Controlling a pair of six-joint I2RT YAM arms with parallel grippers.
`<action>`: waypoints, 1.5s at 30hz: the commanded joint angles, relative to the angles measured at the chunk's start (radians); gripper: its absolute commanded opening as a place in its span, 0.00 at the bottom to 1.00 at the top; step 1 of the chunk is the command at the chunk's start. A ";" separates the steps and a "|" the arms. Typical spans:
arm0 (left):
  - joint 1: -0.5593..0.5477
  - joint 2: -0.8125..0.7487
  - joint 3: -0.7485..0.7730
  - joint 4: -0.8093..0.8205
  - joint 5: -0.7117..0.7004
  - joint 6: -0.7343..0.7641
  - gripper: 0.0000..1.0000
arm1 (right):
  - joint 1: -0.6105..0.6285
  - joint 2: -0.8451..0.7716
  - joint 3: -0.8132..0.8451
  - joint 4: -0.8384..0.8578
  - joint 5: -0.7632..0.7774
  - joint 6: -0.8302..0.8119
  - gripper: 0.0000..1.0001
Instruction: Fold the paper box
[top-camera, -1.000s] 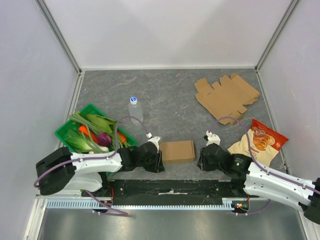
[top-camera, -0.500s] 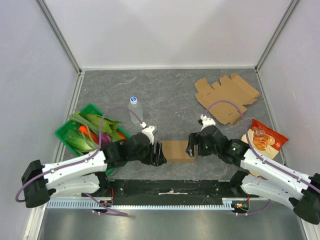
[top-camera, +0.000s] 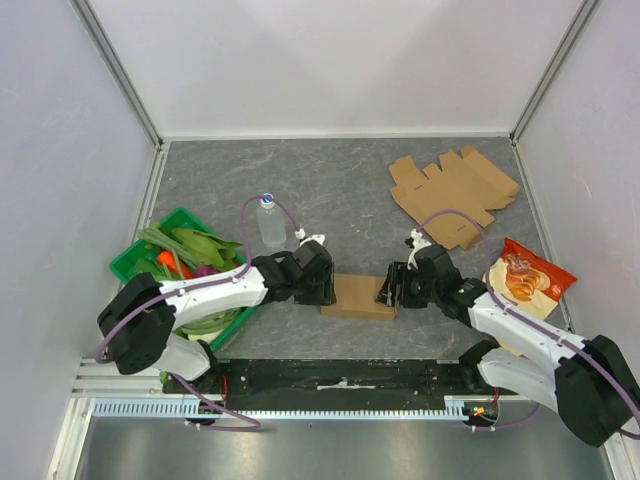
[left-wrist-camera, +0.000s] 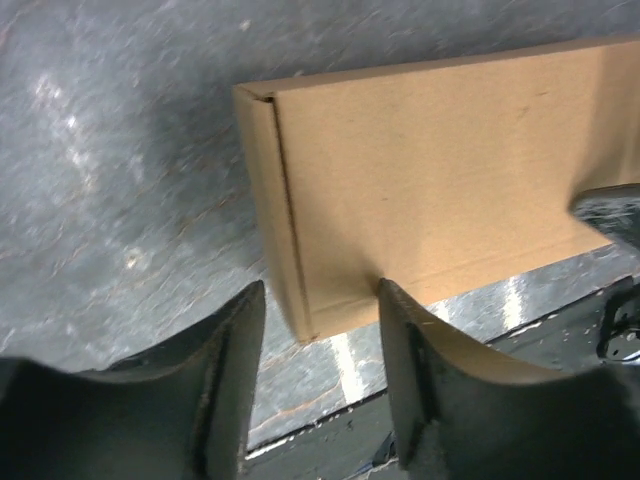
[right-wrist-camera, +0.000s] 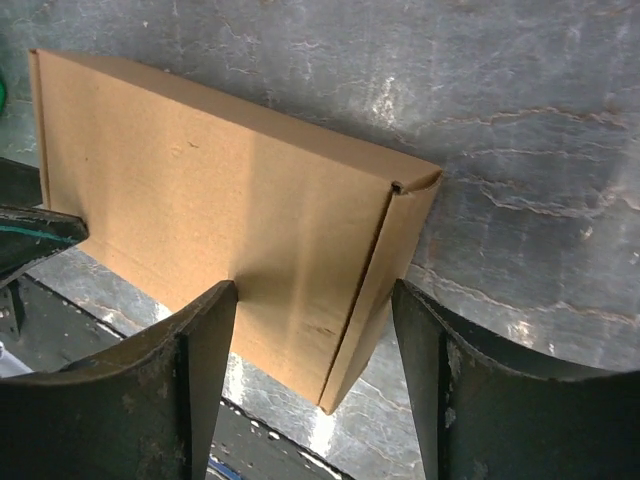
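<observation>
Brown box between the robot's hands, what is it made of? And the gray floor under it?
The box looks like thin cardboard: plain brown, matte, with creased folds and a raw cut edge. The table under it looks like gray stone or a stone-patterned sheet, with pale veins and a slight shine; I cannot tell which.

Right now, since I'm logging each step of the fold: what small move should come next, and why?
Probably close both hands. The left hand and the right hand each straddle one end of the flat brown cardboard box, jaws standing apart around the end wall, so neither seems to grip it yet. A firm hold should come before any lifting or pressing.
</observation>
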 joint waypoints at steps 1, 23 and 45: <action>0.023 0.049 0.053 0.126 0.025 0.047 0.48 | -0.029 0.052 -0.003 0.175 -0.093 0.008 0.67; 0.417 1.090 1.473 0.034 0.094 0.352 0.53 | -0.215 1.261 1.253 0.372 -0.087 -0.222 0.62; 0.359 0.689 1.416 -0.099 0.002 0.500 0.88 | -0.759 0.655 0.780 -0.216 0.182 0.048 0.95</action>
